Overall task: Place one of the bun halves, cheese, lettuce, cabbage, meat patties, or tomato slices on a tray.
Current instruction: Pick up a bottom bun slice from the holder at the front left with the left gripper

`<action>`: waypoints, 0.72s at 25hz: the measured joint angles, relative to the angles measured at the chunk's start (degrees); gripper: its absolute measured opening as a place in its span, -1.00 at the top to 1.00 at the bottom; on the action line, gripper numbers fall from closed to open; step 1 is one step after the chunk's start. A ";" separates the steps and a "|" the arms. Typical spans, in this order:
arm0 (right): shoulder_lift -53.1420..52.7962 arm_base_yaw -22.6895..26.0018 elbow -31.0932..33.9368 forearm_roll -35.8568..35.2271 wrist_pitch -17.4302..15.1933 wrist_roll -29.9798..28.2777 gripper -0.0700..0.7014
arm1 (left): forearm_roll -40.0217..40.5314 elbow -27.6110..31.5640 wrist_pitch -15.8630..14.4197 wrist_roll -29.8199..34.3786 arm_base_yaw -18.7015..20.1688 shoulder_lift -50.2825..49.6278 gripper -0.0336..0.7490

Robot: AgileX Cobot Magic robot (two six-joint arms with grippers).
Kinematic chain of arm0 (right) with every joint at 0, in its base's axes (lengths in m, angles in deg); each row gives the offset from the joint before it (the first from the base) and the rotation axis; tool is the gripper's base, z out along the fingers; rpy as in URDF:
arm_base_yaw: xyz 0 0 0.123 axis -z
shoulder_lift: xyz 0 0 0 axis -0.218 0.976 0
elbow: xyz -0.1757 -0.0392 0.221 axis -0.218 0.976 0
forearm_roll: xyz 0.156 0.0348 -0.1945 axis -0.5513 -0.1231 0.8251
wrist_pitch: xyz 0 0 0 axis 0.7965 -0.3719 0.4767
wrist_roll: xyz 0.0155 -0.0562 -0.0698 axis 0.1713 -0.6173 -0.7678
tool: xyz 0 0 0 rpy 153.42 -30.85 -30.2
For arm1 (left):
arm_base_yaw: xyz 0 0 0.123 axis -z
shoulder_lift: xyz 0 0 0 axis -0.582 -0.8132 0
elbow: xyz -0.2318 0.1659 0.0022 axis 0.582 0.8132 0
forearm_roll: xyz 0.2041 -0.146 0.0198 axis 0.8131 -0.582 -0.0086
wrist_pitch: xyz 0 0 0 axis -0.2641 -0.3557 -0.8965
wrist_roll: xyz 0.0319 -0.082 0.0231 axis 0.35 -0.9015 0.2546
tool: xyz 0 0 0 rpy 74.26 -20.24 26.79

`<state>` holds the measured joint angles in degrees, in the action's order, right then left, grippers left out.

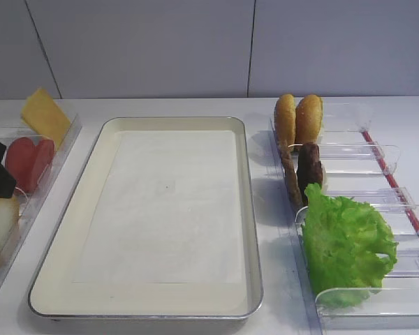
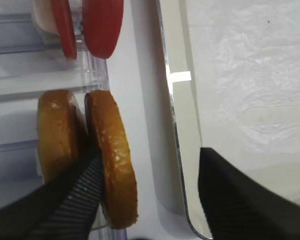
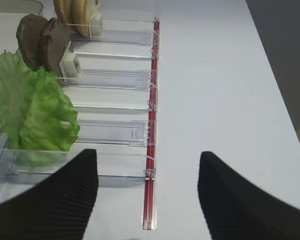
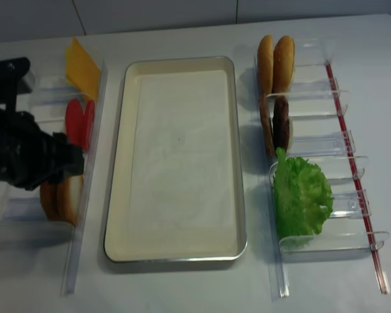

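Our left gripper [image 2: 147, 185] sits with its fingers spread around a bun half [image 2: 112, 160] standing on edge in the left bin [image 2: 35, 85], not clamped as far as we can tell. Right gripper [image 3: 147, 192] hangs open over the table [image 3: 225, 90]. The tray [image 1: 59, 244] holds only its liner.

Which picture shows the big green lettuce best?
The realsense exterior high view: the lettuce shows whole from above, standing in its clear bin. The other exterior high view shows it large near the corner. The right wrist view crops its left edge. The left wrist view misses it.
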<state>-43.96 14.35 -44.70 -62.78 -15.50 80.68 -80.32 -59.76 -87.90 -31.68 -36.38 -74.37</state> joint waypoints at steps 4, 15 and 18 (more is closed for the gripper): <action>0.00 0.00 0.00 0.00 0.00 0.00 -0.37 | 0.00 0.00 0.53 0.00 0.00 -2.06 -0.07; 0.00 0.00 0.00 0.00 0.00 0.00 -0.37 | 0.89 0.00 0.89 0.00 0.00 -4.88 -0.02; 0.00 0.00 0.00 0.00 0.00 0.00 -0.37 | 1.61 0.00 1.02 0.00 0.00 -4.88 0.00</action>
<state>-43.96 14.35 -44.70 -62.78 -15.50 80.68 -78.71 -59.76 -86.88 -31.68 -36.38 -79.25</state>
